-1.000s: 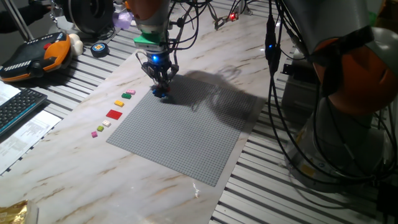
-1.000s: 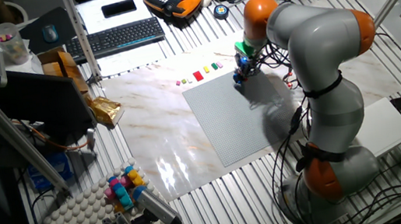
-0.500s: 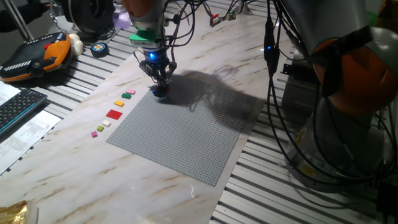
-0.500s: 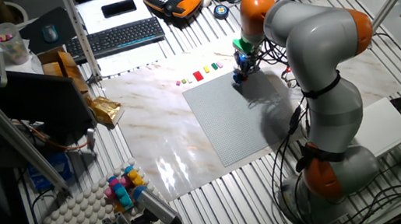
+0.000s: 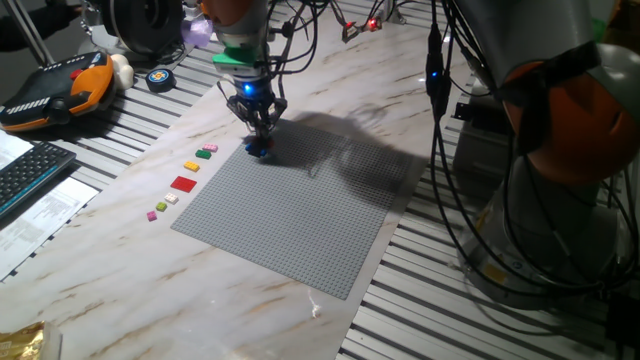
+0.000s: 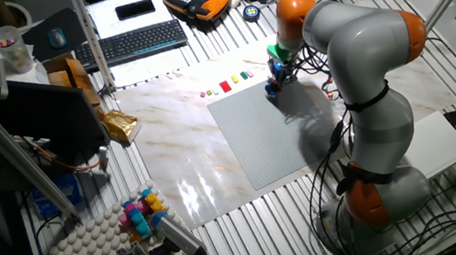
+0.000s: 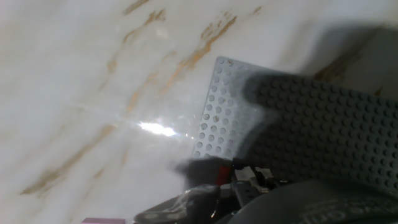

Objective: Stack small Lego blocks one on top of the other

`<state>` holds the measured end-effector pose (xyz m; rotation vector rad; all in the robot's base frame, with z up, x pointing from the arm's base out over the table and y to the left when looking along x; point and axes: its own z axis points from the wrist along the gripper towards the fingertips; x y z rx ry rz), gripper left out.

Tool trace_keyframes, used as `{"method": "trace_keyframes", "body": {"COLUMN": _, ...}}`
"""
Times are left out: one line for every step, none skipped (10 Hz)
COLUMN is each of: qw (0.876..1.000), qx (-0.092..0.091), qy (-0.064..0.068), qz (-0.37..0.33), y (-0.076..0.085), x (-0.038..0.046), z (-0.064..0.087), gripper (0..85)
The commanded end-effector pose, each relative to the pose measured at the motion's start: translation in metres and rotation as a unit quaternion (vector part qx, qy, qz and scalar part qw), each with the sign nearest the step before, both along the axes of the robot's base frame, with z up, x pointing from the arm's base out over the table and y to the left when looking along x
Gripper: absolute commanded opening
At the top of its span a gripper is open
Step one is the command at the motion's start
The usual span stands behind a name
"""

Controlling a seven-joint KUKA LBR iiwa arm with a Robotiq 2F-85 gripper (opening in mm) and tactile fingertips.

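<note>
My gripper [image 5: 261,136] stands upright over the far left corner of the big grey studded plate [image 5: 300,215], fingers drawn together. A small blue piece shows over that corner right at the fingertips; it also shows in the other fixed view [image 6: 269,90] at the gripper [image 6: 274,79]. In the hand view a sliver of the red brick [image 7: 223,175] shows between the dark fingertips [image 7: 200,169] at the plate's corner [image 7: 217,112]. The black brick cannot be made out.
Left of the plate, on the marble top, lies a row of loose pieces: a wider red square piece [image 5: 183,183], green [image 5: 207,149], yellow [image 5: 192,166], white and pink bits [image 5: 152,215]. A keyboard [image 5: 25,175], an orange pendant [image 5: 60,90] and cables lie around the table.
The gripper rose slightly straight up over the plate's corner. Nothing else moved.
</note>
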<state>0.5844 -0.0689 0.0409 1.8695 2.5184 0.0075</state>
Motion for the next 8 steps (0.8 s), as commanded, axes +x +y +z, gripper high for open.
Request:
{"method": "trace_keyframes", "body": {"qw": 1.000, "qx": 0.001, "qy": -0.001, "qz": 0.001, "y": -0.0007, "x": -0.0008, "z": -0.0015, "gripper": 0.7}}
{"method": "trace_keyframes", "body": {"qw": 1.000, "qx": 0.003, "qy": -0.002, "qz": 0.001, "y": -0.0015, "x": -0.0022, "z": -0.0026, "gripper": 0.7}}
{"method": "trace_keyframes", "body": {"qw": 1.000, "qx": 0.006, "qy": -0.002, "qz": 0.001, "y": -0.0020, "x": -0.0031, "z": -0.0033, "gripper": 0.7}}
{"method": "trace_keyframes", "body": {"qw": 1.000, "qx": 0.007, "qy": -0.003, "qz": 0.001, "y": -0.0019, "x": -0.0034, "z": -0.0044, "gripper": 0.7}}
{"method": "trace_keyframes", "body": {"qw": 1.000, "qx": 0.007, "qy": -0.004, "qz": 0.001, "y": -0.0011, "x": -0.0032, "z": -0.0056, "gripper": 0.7}}
{"method": "trace_keyframes", "body": {"qw": 1.000, "qx": 0.007, "qy": -0.004, "qz": 0.001, "y": -0.0002, "x": -0.0028, "z": -0.0058, "gripper": 0.7}}
{"method": "trace_keyframes", "body": {"qw": 1.000, "qx": 0.007, "qy": -0.004, "qz": 0.001, "y": 0.0003, "x": -0.0021, "z": -0.0049, "gripper": 0.7}}
{"method": "trace_keyframes", "body": {"qw": 1.000, "qx": 0.007, "qy": -0.003, "qz": 0.003, "y": 0.0011, "x": -0.0012, "z": -0.0035, "gripper": 0.7}}
